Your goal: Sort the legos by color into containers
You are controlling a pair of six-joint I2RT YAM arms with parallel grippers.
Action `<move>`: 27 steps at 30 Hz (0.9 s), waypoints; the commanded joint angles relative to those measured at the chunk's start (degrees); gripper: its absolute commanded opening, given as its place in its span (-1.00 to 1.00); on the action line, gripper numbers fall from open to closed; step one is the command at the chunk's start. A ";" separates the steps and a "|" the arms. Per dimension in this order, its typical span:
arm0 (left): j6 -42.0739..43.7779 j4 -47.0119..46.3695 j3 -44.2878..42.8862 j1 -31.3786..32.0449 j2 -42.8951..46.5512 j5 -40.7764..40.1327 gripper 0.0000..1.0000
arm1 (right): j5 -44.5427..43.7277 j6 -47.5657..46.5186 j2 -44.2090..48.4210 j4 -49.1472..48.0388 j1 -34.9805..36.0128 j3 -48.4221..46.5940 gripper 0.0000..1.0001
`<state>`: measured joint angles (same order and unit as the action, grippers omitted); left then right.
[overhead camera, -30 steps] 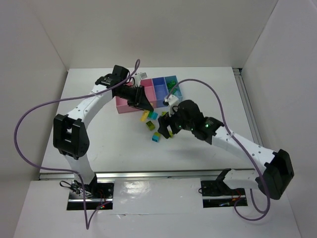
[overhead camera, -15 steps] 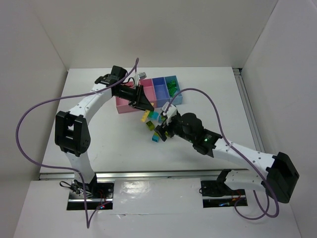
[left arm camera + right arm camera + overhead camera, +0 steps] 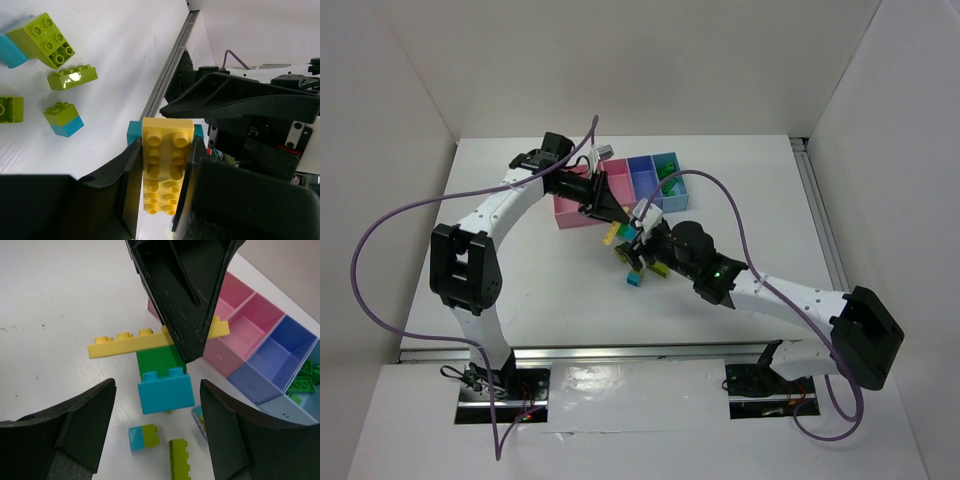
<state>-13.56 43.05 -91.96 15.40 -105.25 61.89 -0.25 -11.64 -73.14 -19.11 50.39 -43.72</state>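
My left gripper (image 3: 611,220) is shut on a long yellow lego (image 3: 167,170), held by its long sides just in front of the pink bin (image 3: 574,212). In the right wrist view the yellow lego (image 3: 125,341) has a dark green lego (image 3: 159,360) and a cyan lego (image 3: 166,390) right under it; I cannot tell whether they are joined. My right gripper (image 3: 157,432) is open and empty, its jaws either side of the cyan lego. Lime and cyan-lime legos (image 3: 63,120) lie on the table. The bins stand in a row: pink (image 3: 240,327), blue-violet (image 3: 280,360), light blue (image 3: 670,172).
Green legos (image 3: 302,377) lie in the light blue bin. A small cyan-lime lego (image 3: 144,436) and a lime lego (image 3: 180,460) lie on the table under my right gripper. The two grippers are nearly touching. White walls stand at the back and sides.
My right gripper has moved left and forward to the legos under the left gripper. The left gripper has stayed almost still, shut on the yellow lego.
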 commanded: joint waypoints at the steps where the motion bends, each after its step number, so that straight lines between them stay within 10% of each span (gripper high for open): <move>1: 1.87 0.28 0.12 -0.37 1.01 2.98 -1.00 | -0.10 -0.31 -0.60 -6.55 0.59 -2.77 0.49; 10: 1.87 0.28 0.64 -0.37 1.54 3.59 -1.00 | 1.83 0.74 -3.58 -7.70 0.59 -5.05 -0.16; 27: -1.12 -2.43 3.55 -4.68 2.16 0.95 -1.00 | -8.36 5.84 7.84 -7.26 0.59 6.36 -0.64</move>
<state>-13.98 43.00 -88.51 11.51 -105.10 62.15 -5.06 -7.64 -68.16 -23.29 50.63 -38.59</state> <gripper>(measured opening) 0.308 0.448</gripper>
